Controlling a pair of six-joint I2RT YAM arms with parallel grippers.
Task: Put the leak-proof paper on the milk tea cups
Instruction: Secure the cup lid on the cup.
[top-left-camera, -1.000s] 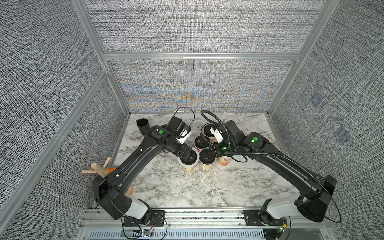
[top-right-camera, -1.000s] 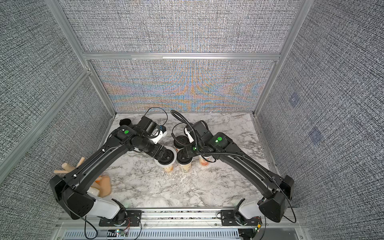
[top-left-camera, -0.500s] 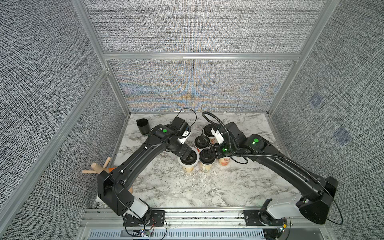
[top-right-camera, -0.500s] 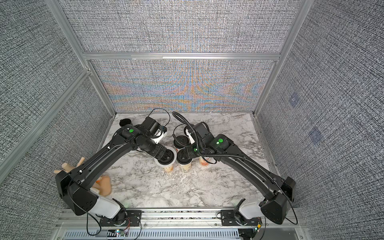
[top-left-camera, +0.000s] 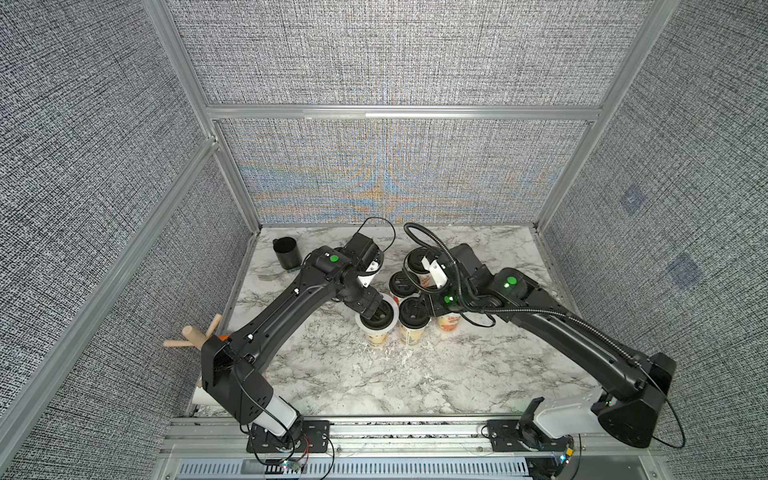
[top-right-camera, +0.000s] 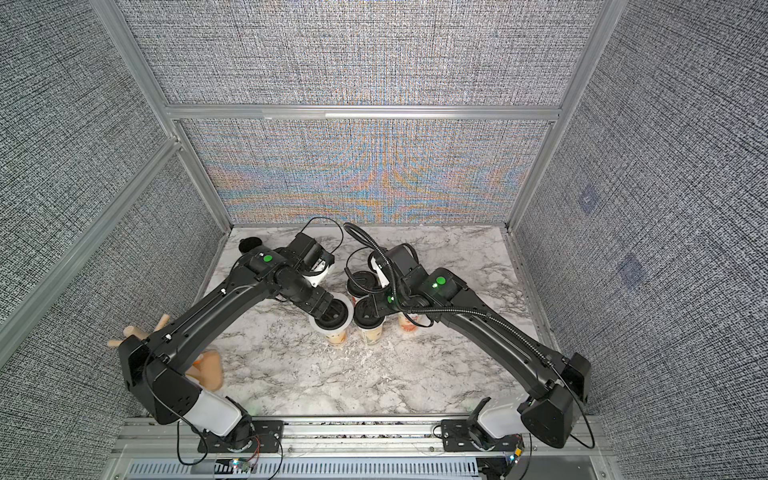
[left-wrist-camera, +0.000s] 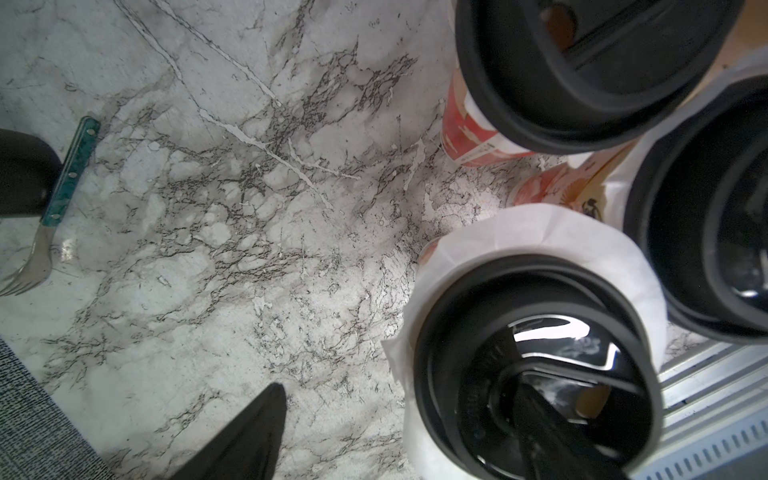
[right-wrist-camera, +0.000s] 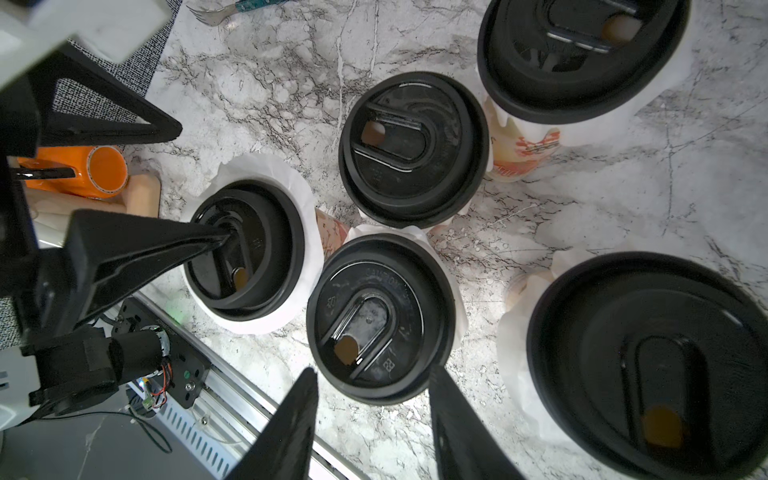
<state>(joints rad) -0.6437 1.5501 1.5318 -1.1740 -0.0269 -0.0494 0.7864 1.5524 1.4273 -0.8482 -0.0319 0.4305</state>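
Observation:
Several milk tea cups stand clustered mid-table, each capped with a black lid: front left (top-left-camera: 376, 328), front middle (top-left-camera: 412, 332), front right (top-left-camera: 449, 326), and two behind (top-left-camera: 400, 283). Leak-proof paper (left-wrist-camera: 540, 232) shows as a white frill under the lids (right-wrist-camera: 266, 170). My left gripper (left-wrist-camera: 399, 390) is open. One of its fingers (right-wrist-camera: 208, 243) rests in the recess of the front left cup's lid (left-wrist-camera: 536, 374), the other hangs over bare marble. My right gripper (right-wrist-camera: 374, 374) is open just above the front middle cup's lid (right-wrist-camera: 380, 316), holding nothing.
A short black mug (top-left-camera: 286, 253) and a fork (left-wrist-camera: 45, 232) lie at the back left. A wooden peg stand (top-left-camera: 195, 336) with an orange mug (right-wrist-camera: 99, 170) sits at the left edge. An aluminium rail (top-left-camera: 374, 424) borders the front.
The left arm's elbow and wrist have shifted slightly right, its gripper staying on the front left cup's lid. The right arm has barely moved.

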